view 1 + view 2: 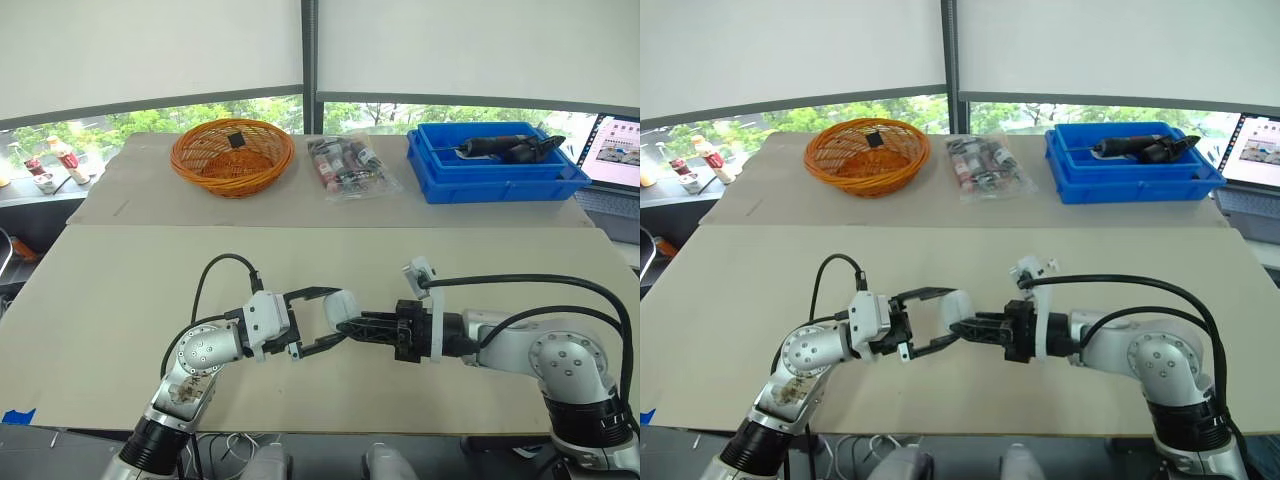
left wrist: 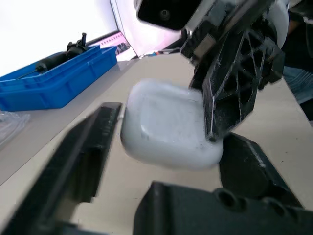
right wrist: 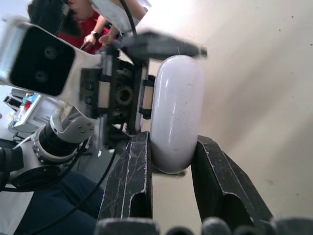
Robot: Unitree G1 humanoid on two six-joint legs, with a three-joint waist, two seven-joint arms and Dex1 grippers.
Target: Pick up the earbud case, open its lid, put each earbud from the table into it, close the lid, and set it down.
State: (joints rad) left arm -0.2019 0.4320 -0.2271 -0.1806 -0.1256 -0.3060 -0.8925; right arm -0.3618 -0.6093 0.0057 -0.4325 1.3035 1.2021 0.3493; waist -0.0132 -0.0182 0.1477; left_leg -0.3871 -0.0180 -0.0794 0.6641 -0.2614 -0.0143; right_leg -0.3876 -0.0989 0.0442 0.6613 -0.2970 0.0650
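Note:
A white earbud case (image 1: 342, 305) hangs above the table's front middle, held by my right gripper alone. My left gripper (image 1: 338, 314) has one finger above and one below the case (image 2: 168, 127), opening away from it. From the opposite side my right gripper (image 3: 171, 142) is shut on the near part of the case (image 3: 176, 107), its fingers (image 3: 132, 171) pressed on the flat faces. The lid looks shut. One finger of the left gripper (image 3: 161, 46) is close to the far end of the case.
At the back of the table (image 1: 120, 290) stand an orange wicker basket (image 1: 232, 155), a clear bag of small items (image 1: 348, 168) and a blue bin (image 1: 495, 165) with a dark tool in it. A laptop (image 1: 615, 160) sits at the far right.

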